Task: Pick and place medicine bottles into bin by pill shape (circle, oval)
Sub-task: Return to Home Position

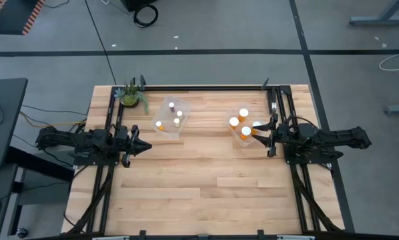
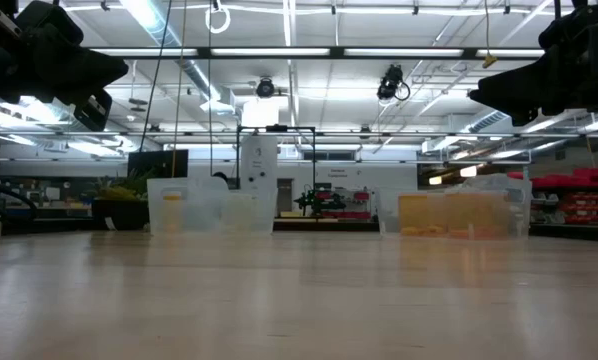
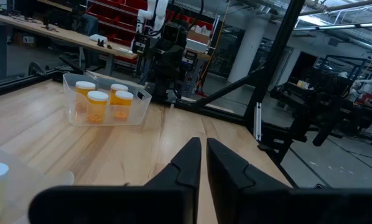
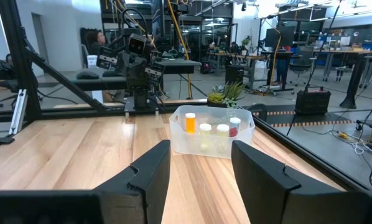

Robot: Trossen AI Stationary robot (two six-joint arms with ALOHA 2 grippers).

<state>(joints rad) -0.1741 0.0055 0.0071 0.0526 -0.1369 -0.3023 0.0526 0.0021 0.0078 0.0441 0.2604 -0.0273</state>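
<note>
The medicine bottles stand in two clear bins at the table's far side. The left bin (image 1: 171, 119) (image 4: 211, 135) holds several bottles, one orange-bodied (image 4: 190, 121) and the others small and white-capped. The right bin (image 1: 243, 128) (image 3: 105, 102) holds four orange bottles with white caps. My left gripper (image 1: 148, 145) (image 3: 203, 152) hovers shut and level, near the left bin, pointing toward the table's right. My right gripper (image 1: 258, 138) (image 4: 201, 155) hovers level beside the right bin, pointing left, fingers apart with nothing between them.
A small green potted plant (image 1: 131, 95) (image 4: 226, 93) sits at the far left corner, behind the left bin. Black frame rails (image 1: 279, 110) run along the table's left, right and far edges. Bare wood (image 1: 206, 187) fills the middle and near half of the table.
</note>
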